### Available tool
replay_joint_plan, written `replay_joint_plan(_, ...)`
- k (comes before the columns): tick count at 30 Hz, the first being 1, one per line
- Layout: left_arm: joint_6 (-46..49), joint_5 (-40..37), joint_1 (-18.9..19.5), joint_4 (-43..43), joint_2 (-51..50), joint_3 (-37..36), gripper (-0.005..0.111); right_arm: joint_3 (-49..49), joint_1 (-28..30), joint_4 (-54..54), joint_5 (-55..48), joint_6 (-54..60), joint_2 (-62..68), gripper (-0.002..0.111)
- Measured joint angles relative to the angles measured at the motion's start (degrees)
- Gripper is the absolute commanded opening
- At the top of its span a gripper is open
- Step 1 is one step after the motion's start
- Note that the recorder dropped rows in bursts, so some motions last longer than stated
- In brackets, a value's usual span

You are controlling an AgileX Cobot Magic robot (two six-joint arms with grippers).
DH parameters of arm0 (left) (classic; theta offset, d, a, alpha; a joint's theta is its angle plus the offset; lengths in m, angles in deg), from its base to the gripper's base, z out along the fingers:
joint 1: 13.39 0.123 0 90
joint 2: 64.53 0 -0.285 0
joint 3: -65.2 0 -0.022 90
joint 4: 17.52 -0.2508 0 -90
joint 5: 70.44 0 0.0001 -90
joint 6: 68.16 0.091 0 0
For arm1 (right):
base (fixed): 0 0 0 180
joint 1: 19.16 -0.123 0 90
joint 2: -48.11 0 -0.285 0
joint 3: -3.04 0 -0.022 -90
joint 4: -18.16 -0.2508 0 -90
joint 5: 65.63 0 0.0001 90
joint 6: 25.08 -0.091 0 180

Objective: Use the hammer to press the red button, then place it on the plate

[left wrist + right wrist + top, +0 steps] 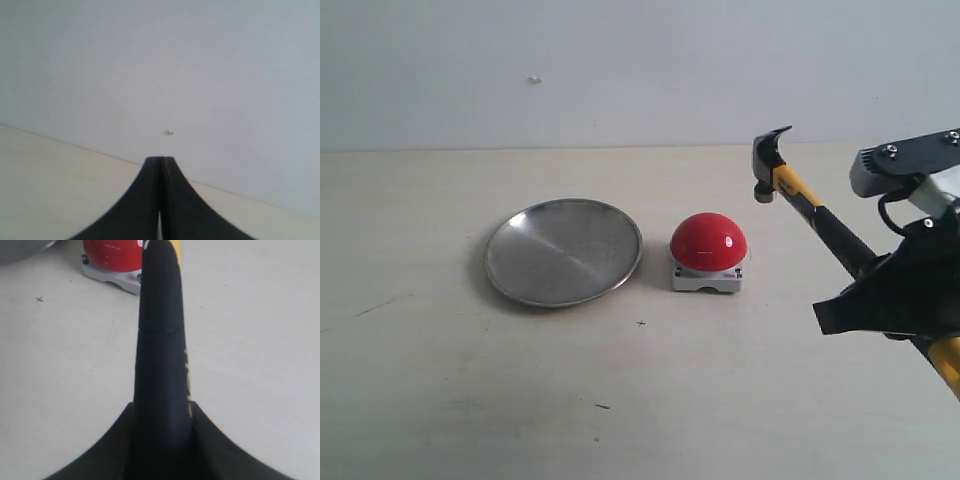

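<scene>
- Off toward nine o'clock, outside the exterior view, the left gripper [160, 200] showed its jaws pressed together on nothing. We judged it no hazard while it sat idle.
- At nine o'clock of the red button [708, 242], the plate [560, 255] lay bare on the table [640, 400], its rim just beside the button's base. A shoved base could have knocked into it.
- On the button, the dome was glossy and rounded. We feared an off-centre press would glance off and slide the base rather than depress it.
- At two o'clock of the button, the hammer [830, 225] hung in the air, head up and apart from the dome, its handle slanting down toward four o'clock.
- At that lower end, the right gripper [885, 295] had its jaws clamped on the black handle, well away from the head. We judged that such a long lever could twist the hammer in the grip on contact.
</scene>
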Motion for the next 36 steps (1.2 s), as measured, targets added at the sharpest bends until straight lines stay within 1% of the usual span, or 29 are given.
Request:
replay_joint_plan(4,0.0,0.0,0.0,0.0,0.0,0.0,0.0,-4.3,0.0,-2.8,-4.9,3.0,2.7,0.0)
replay_joint_plan(10,0.0,0.0,0.0,0.0,0.0,0.0,0.0,-7.1,0.0,-14.9,-2.7,12.0,4.0,0.0)
replay_joint_plan(13,0.0,0.0,0.0,0.0,0.0,0.0,0.0,-7.0,0.0,-17.1,-2.3,13.9,6.1,0.0)
replay_joint_plan(19,0.0,0.0,0.0,0.0,0.0,0.0,0.0,-7.0,0.0,-17.7,-0.8,14.2,7.9,0.0)
replay_joint_plan(31,0.0,0.0,0.0,0.0,0.0,0.0,0.0,-7.0,0.0,-17.7,11.8,14.2,2.7,0.0)
replay_joint_plan(36,0.0,0.0,0.0,0.0,0.0,0.0,0.0,-7.1,0.0,-17.7,11.4,14.1,4.6,0.0)
